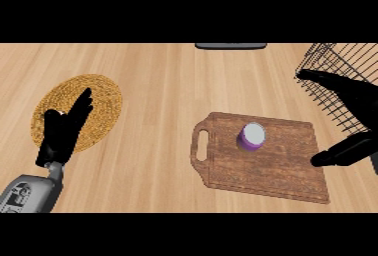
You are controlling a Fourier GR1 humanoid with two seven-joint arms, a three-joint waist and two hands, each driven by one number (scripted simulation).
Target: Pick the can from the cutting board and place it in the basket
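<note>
The can stands upright on the cutting board, so nothing is picked up yet. The right hand is spread wide, with its fingers over the basket at the far right and its thumb low by the board's right edge. It holds nothing and is apart from the can. The left hand rests open over the round woven mat on the left. Grabbing, lifting and dropping the can in the basket are all left to do.

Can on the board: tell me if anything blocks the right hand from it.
Nothing visible does. The can stands alone on the board; the open right hand is apart at its right, by the basket.
</note>
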